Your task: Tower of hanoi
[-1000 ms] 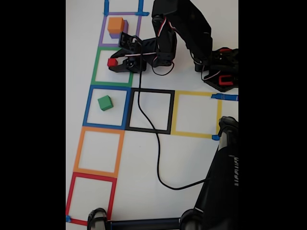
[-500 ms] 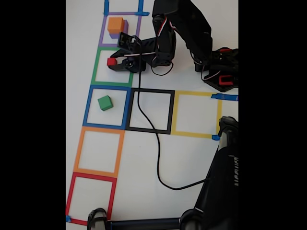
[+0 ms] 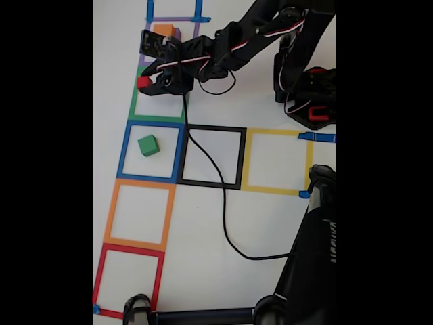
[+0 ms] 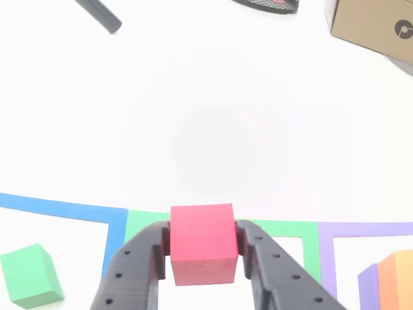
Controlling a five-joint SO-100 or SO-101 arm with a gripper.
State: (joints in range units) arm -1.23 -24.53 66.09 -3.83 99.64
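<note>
My gripper (image 3: 144, 82) (image 4: 202, 248) is shut on the small red cube (image 3: 143, 82) (image 4: 202, 243), held above the left edge of the green tape square (image 3: 134, 95). The orange cube (image 3: 162, 29) (image 4: 397, 284) sits on the purple cube (image 4: 366, 284) in the purple tape square at the top of the fixed view, partly hidden by the arm. The green cube (image 3: 148, 145) (image 4: 30, 274) rests on the table inside the blue tape square (image 3: 123, 149).
Black (image 3: 240, 159), yellow (image 3: 308, 162), orange (image 3: 139, 183) and red (image 3: 128, 249) tape squares lie on the white table. A black cable (image 3: 220, 210) trails across it. The arm's base (image 3: 311, 95) stands at the right, a dark stand (image 3: 311, 271) at lower right, and a cardboard box (image 4: 371, 26) beyond.
The arm has stretched out and risen, carrying the red cube up and to the left, from inside the green square to over its left edge.
</note>
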